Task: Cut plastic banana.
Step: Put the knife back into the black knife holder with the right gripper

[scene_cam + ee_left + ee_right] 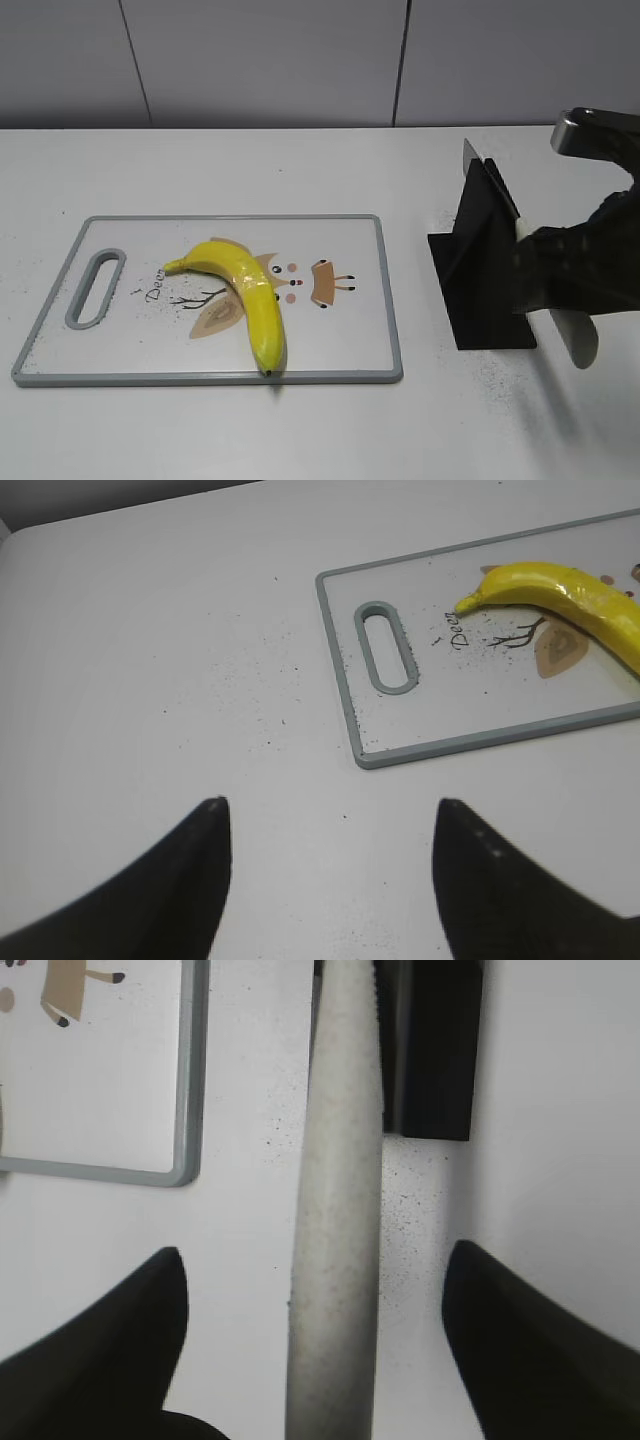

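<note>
Left pincer point(330, 880) hangs released above bare table point(180, 660). Banana point(245, 295) lies on the cutting board point(350, 340), left of centre. Knife handle point(335, 1210) sits between the right pincer's point(315, 1355) spread fingers; contact cannot be told. Black stand point(480, 280) is beside it.

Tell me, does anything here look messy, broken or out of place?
Only minor things. Fine dark specks are scattered over the white table and the cutting board, thickest near the banana's stem. Nothing looks broken or spilled: the banana lies whole on the board, and the knife sits in its black stand.
</note>
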`<move>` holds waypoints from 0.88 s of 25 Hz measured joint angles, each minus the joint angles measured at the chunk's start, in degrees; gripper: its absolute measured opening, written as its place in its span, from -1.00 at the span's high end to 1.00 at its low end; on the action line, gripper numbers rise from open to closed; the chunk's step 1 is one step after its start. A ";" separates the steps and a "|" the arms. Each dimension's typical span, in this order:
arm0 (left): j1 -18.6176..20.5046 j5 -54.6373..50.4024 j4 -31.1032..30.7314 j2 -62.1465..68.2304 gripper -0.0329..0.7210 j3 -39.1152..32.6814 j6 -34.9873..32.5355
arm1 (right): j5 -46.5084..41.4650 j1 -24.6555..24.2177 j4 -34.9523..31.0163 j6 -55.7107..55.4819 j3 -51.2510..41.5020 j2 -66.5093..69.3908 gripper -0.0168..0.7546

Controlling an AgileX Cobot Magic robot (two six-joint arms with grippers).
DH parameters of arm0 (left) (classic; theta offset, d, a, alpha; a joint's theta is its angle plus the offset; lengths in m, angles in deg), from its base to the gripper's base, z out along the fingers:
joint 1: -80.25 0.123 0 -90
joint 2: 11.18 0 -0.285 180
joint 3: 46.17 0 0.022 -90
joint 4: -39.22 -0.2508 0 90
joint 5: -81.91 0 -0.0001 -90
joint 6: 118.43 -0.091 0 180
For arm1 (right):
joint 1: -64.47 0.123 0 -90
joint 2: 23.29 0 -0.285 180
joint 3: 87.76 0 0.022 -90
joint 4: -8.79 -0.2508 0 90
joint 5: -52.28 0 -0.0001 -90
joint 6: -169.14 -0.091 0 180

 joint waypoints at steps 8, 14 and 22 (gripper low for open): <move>0.00 0.00 0.05 0.00 -0.67 0.00 0.00 | -0.69 0.00 1.34 2.21 6.35 -4.10 -0.72; 0.00 0.00 0.05 0.00 -0.67 0.00 0.00 | -3.23 0.00 2.17 13.10 9.66 -15.05 -0.68; 0.00 0.00 0.07 0.00 -0.67 0.00 0.00 | -14.71 0.00 2.52 20.04 0.08 -36.04 -0.58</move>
